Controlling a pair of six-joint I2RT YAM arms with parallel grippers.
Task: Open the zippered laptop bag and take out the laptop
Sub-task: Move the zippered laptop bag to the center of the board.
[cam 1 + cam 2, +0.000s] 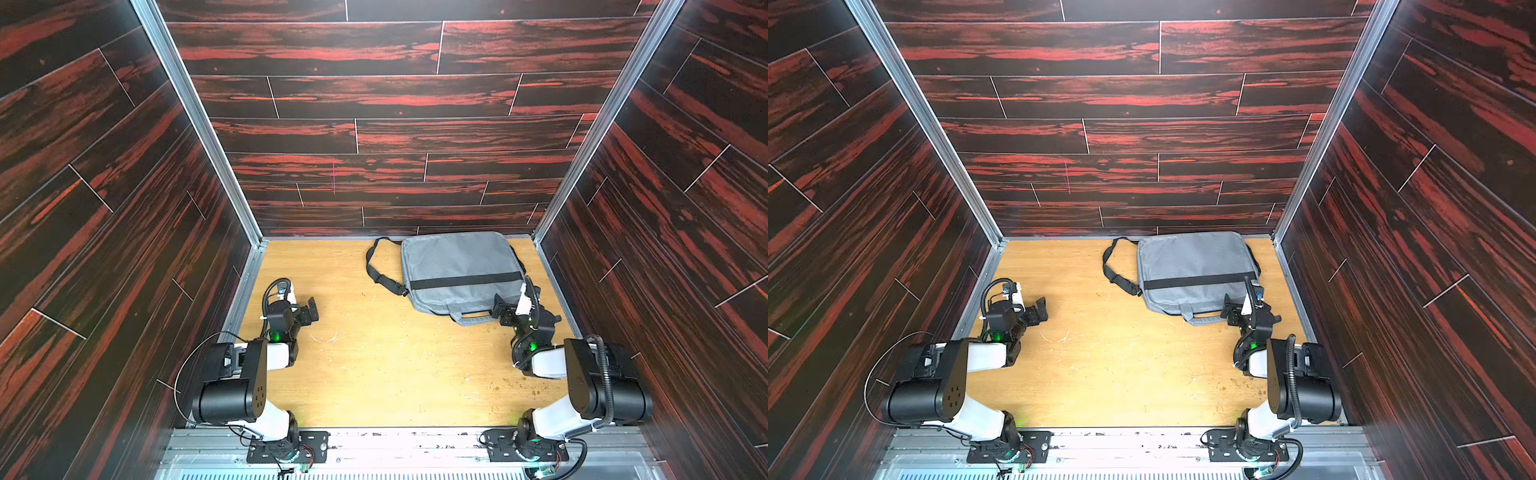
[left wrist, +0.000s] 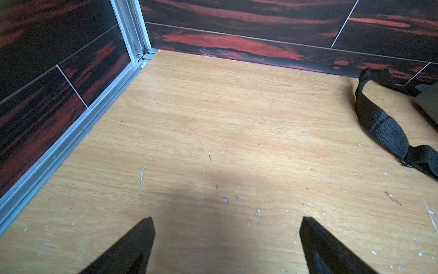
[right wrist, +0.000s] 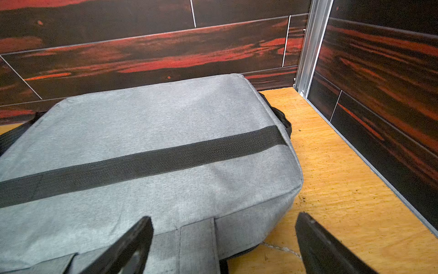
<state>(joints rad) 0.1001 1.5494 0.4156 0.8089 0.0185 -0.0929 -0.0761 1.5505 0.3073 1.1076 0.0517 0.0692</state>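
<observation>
Bag (image 1: 457, 262) flat by back wall (image 1: 395, 124); black strap (image 2: 384, 128) looped alongside.

Two matching robot arms: the left arm (image 1: 239, 390) and right arm (image 1: 602, 390) are each built of bulky glossy black joint housings joined by smooth white links; a small green light (image 1: 274, 335) glows near each wrist; a cluster of screw holes (image 1: 259, 397) dots the left housing. A ribbed black hose (image 1: 609, 386) runs along each arm; each is mounted on a black base plate (image 1: 311, 440) bolted to a silver rail (image 1: 395, 442), thin red and black wires at its foot. The left end effector (image 1: 311, 309) and right end effector (image 1: 500, 306) are black, with flat fingers (image 2: 132, 246) tapering to blunt wedges.
</observation>
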